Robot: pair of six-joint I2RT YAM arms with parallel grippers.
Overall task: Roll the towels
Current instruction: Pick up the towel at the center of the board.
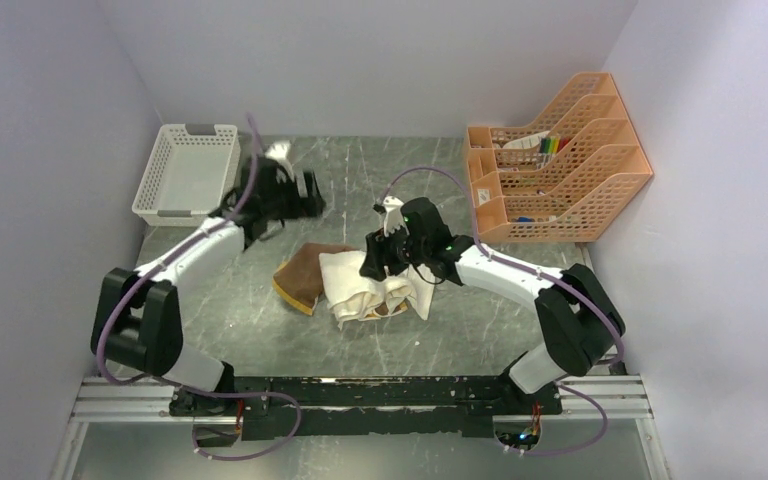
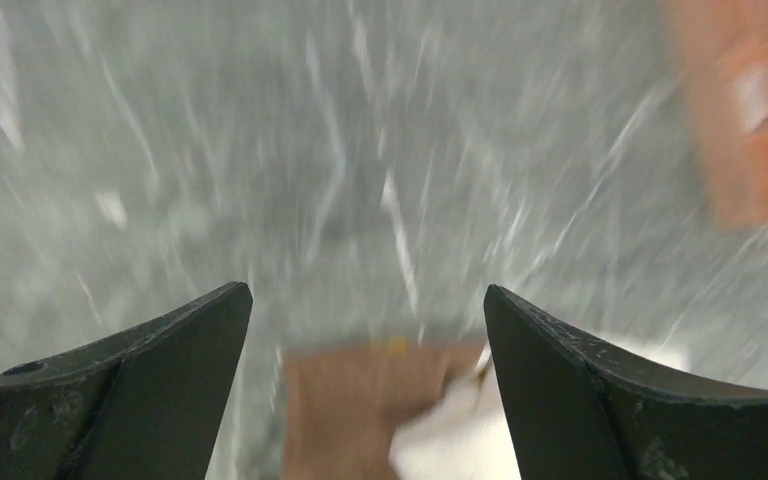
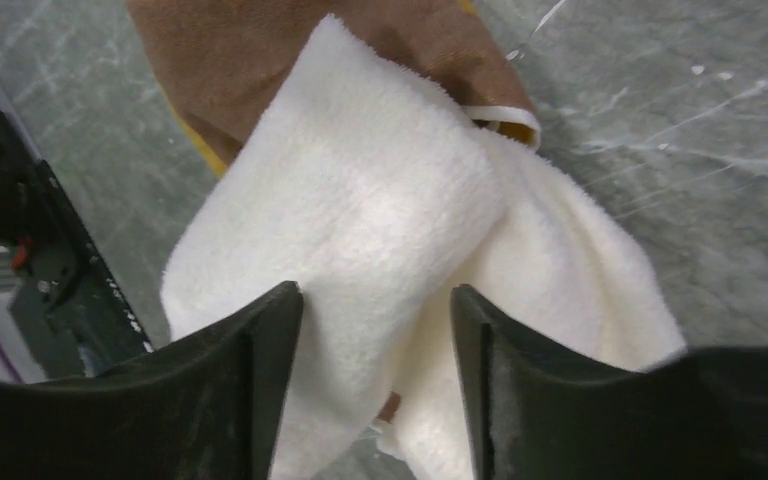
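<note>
Ok so the cream-white terry towel [image 1: 370, 290] is lying in a rumpled heap about mid-table. Its near edge is bunched into a couple of fat soft lumps, not a tidy roll. The brown towel with the mustard-yellow reverse side [image 1: 305, 270] touches the cream towel on the left-arm side and is partly tucked under it, with a strip of yellow peeking out along its near edge.

The right gripper [image 1: 380, 262] is right on top of the cream towel, at its far edge. From the right wrist view, the right gripper [image 3: 375, 300] has its jaws about halfway in, and a thick fold of the cream towel [image 3: 380, 220] fills the gap between the two black fingers [image 3: 250, 380]. I honestly can't tell whether it's properly pinching the cloth or just straddling it. A bit of the brown towel [image 3: 260, 50] sits just past that fold.

The left gripper [image 1: 300, 195] is well away from the cream towel, off to its far left and up in the air. The left wrist view is super blurry, but the jaws are spread wide with nothing in them [image 2: 368, 300], and both towels sit low in that shot.

Further out from the cream towel there's a white plastic lattice basket [image 1: 185, 170] at the back left and an orange plastic mesh file organiser [image 1: 560, 160] at the back right. Everything sits on a grey marbled tabletop [image 1: 460, 330].
</note>
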